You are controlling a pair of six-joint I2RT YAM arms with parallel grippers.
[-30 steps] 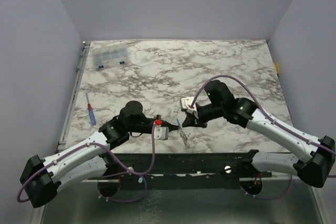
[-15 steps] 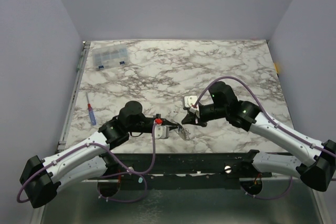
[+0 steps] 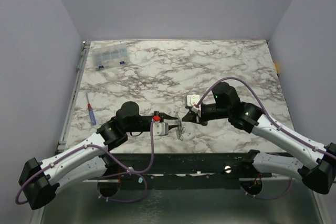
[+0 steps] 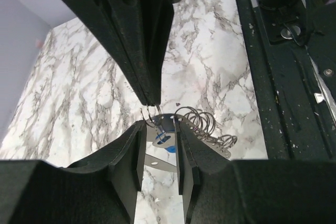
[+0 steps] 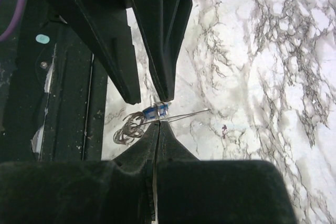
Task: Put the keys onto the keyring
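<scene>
A bundle of flat metal keys (image 4: 157,161) with a small blue tag (image 5: 154,112) and several spare wire rings (image 4: 205,121) hangs between my two grippers near the table's front edge (image 3: 180,127). My right gripper (image 5: 158,123) is shut on the thin pale keyring (image 5: 191,113), seen edge-on as a wire. Its tips (image 4: 150,100) meet the ring loop (image 4: 149,115) in the left wrist view. My left gripper (image 4: 159,145) is open, one finger on each side of the keys and tag. In the right wrist view one left fingertip (image 5: 165,97) touches the tag.
A blue and red screwdriver (image 3: 91,114) lies at the left. A clear compartment box (image 3: 110,56) stands at the back left. The black mounting rail (image 3: 210,160) runs along the front edge, just below the grippers.
The right arm has risen and turned slightly. The key bundle has risen slightly and shifted a little left toward my left gripper.
</scene>
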